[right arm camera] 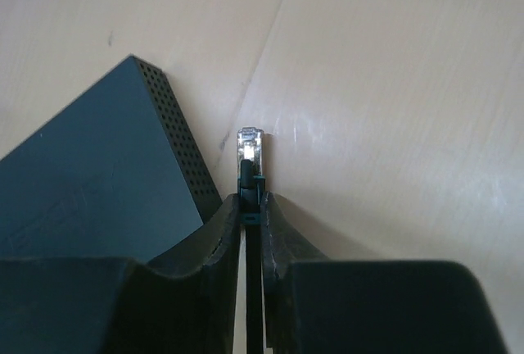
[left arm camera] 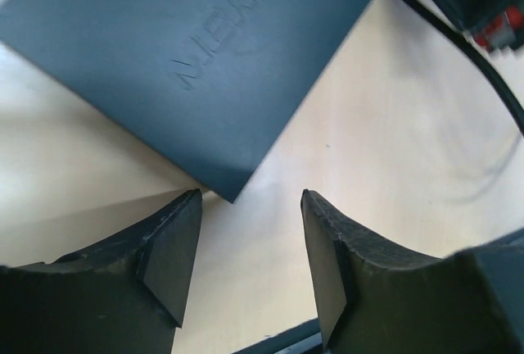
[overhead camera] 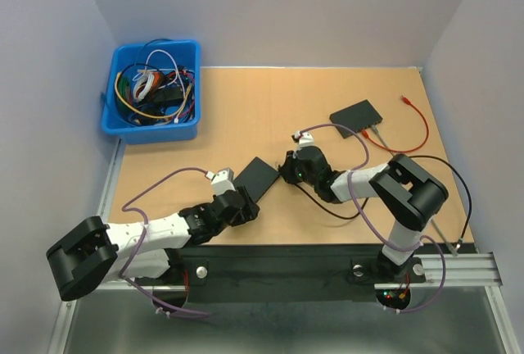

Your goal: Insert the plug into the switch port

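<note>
Plug (right arm camera: 249,147) juts from the clenched jaws of the right gripper (right arm camera: 252,202) in the right wrist view — just beside the switch (right arm camera: 90,174) and its perforated side. Left wrist view: left gripper (left arm camera: 250,231) spread, holding nothing, at the switch's corner. Overhead — both grippers flank the switch on the table (overhead camera: 246,116).

Left arm (overhead camera: 155,235): stretched low from the near-left base, forearm almost level, reaching right and far.
Left gripper (left arm camera: 250,206): fingers spread apart, nothing between them.
Right arm (overhead camera: 401,194): elbow raised at near right, forearm reaching left.
Right gripper (right arm camera: 252,202): fingers pinched together on a plug (right arm camera: 250,153), pointing left and far.
</note>
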